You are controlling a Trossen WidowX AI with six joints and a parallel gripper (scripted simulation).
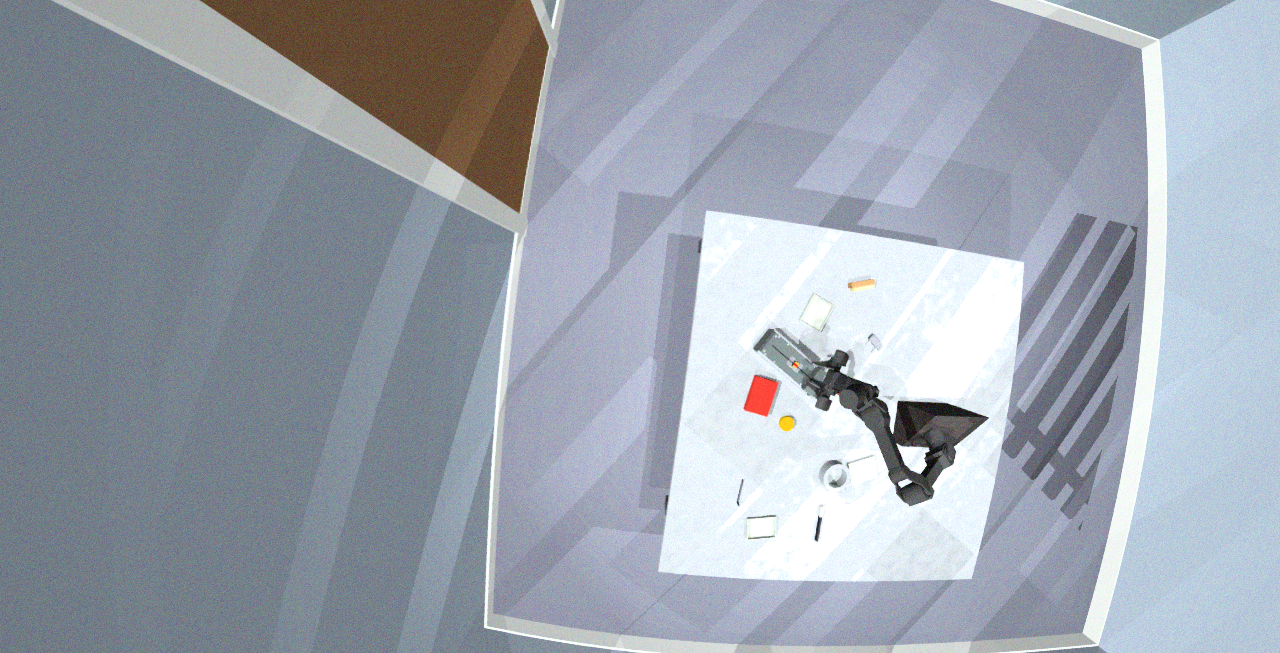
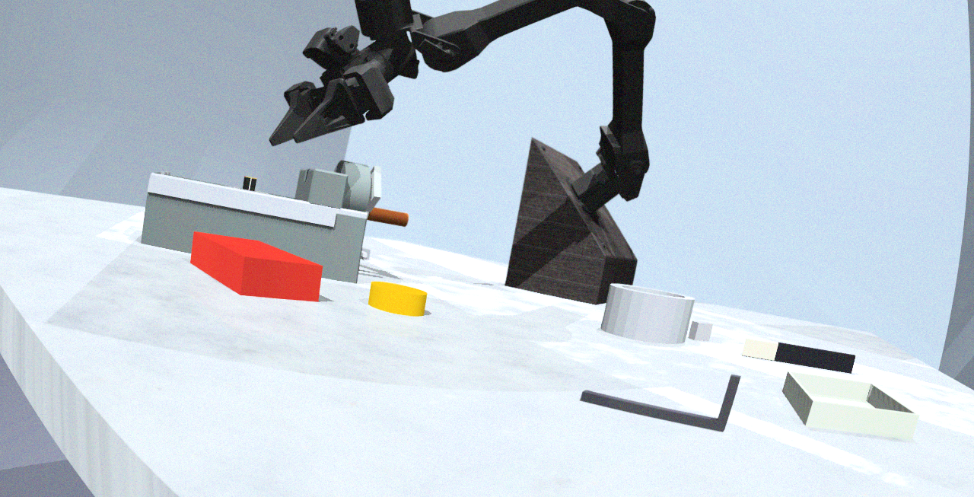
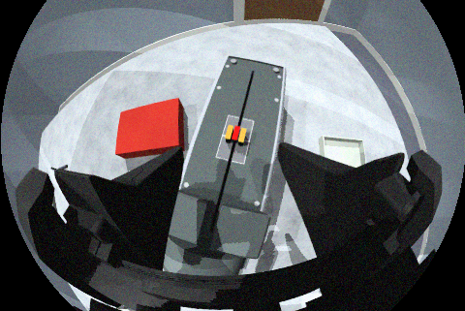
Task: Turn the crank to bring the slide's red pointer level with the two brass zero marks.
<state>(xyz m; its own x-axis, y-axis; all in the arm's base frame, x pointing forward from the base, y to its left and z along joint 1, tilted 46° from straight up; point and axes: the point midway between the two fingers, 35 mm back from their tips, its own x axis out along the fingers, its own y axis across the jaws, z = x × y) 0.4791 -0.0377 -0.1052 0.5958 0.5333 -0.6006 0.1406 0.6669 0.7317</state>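
Note:
The grey machine stands on the table with a long slot along its top. In the wrist view, the red pointer sits between the left brass mark and the right brass mark and looks about level with them; a tiny offset cannot be ruled out. The orange crank handle sticks out low at the machine's near-arm end, below the crank disc, with nothing touching it. My gripper is open and empty, above the machine's top. The handle is hidden in the wrist view.
A red block and a yellow disc lie beside the machine. A pale tray lies on its other side. Farther off are a grey cup, a black L-shaped rod and another tray.

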